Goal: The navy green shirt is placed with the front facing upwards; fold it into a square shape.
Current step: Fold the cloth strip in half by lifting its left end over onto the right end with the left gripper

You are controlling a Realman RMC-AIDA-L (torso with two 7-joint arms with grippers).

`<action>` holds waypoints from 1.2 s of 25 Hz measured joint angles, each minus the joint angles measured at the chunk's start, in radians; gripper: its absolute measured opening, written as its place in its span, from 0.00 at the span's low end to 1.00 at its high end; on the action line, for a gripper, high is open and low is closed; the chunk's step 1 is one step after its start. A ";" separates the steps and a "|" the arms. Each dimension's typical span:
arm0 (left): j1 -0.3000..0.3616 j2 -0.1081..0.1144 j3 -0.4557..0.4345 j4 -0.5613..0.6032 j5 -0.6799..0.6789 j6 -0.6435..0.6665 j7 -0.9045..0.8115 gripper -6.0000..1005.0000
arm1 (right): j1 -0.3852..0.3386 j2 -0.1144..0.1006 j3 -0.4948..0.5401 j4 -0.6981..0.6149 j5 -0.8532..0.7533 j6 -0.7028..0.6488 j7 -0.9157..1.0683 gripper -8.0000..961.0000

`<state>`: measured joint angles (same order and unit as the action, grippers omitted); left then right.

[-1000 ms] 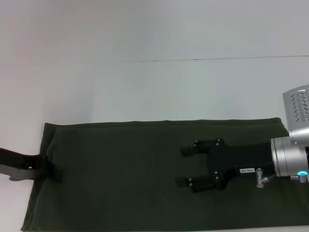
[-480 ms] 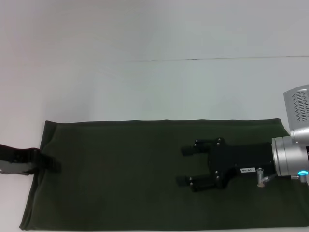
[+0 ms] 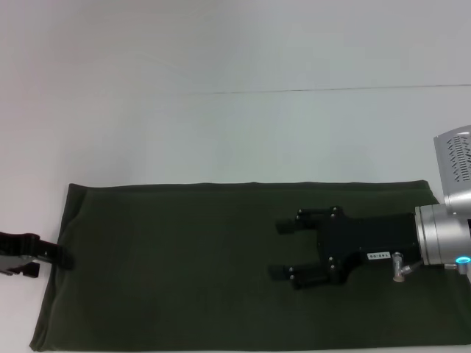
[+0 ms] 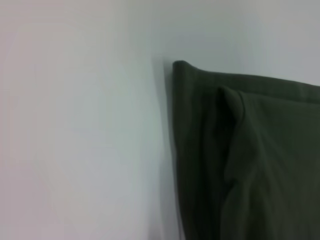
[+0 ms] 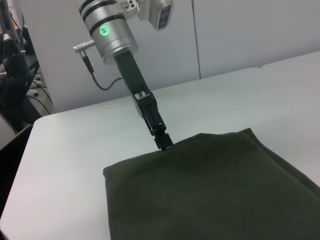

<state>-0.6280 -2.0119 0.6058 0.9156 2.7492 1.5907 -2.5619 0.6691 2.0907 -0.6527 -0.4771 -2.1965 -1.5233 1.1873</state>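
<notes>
item: the navy green shirt [image 3: 221, 265], laid flat on the white counter [image 3: 221, 132] as a long band with plain dark green uppermost; no print is seen. in the left wrist view, layered folded edges are shown at 1 corner.

right end effector [image 3: 283, 250]: held over the shirt's right half, its 2 fingers spread apart, nothing between them; cloth lies directly beneath and on every side of it.

left end effector [image 3: 62, 258]: placed at the shirt's left short edge, the cloth just ahead of its tip. whether its fingers are parted or pinching the hem cannot be told.

step in hand, as judged: the lengthwise folds appear done; the crosswise fold to a square is being set up.

next move, as judged: a secure pinch of the left edge is called for, then that end is to be carried over toward the right end effector, with edges kept aligned.
</notes>
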 joint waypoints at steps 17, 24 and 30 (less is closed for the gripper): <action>-0.005 -0.009 0.023 -0.012 0.003 -0.017 0.000 0.71 | 0.000 0.000 0.001 0.000 0.002 0.000 0.000 0.89; -0.007 -0.008 0.023 -0.032 0.003 -0.021 0.001 0.71 | 0.000 0.000 0.001 0.000 0.002 0.000 0.000 0.89; -0.009 -0.007 0.023 -0.040 -0.003 -0.020 0.002 0.71 | 0.000 0.000 0.000 0.000 0.001 0.000 0.001 0.89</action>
<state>-0.6375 -2.0186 0.6289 0.8756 2.7458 1.5705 -2.5602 0.6687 2.0907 -0.6530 -0.4771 -2.1951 -1.5232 1.1882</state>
